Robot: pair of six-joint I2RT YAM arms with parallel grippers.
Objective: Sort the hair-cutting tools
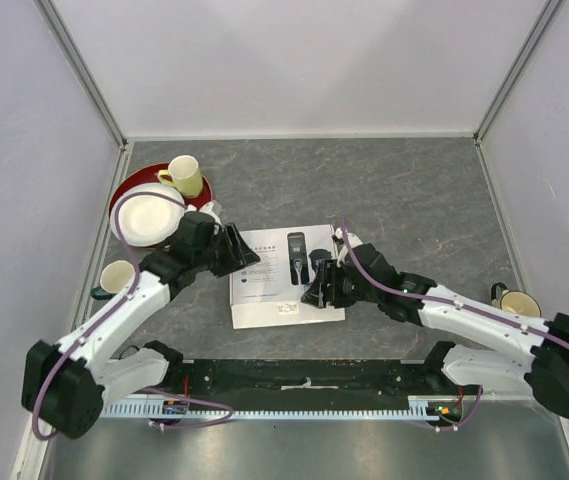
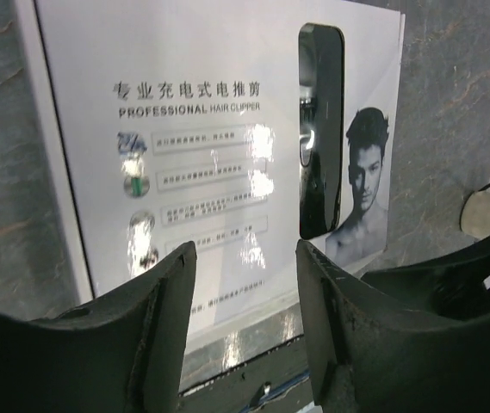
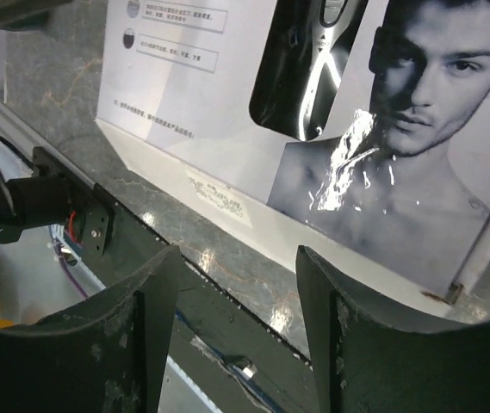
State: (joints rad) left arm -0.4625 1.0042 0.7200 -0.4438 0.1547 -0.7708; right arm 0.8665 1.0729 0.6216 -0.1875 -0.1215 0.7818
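Nearest me, the rail (image 1: 364, 375) runs just beside the near edge of the box (image 1: 264, 290). If I shove the box that way it could ride up on the rail and tip.

My right gripper (image 3: 236, 258) sits low at the box's near right corner, fingers well apart and holding nothing. A one-sided pinch on that glossy card would probably spin the box rather than open it.

The clipper (image 1: 296, 258) lies inside, at the middle right, showing through the box's top. I see no other tools, so I judge they are loose inside. An uneven lift between my two arms could spill them.

My left gripper (image 2: 245, 254) is at the far left corner, tilted down toward the box and also spread with nothing between the fingers. I cannot tell whether it touches the card.

My left forearm runs just beside a cup (image 1: 116, 276), and the wrist is near a bowl (image 1: 144, 215) at the far left. A wide swing there could knock either one.
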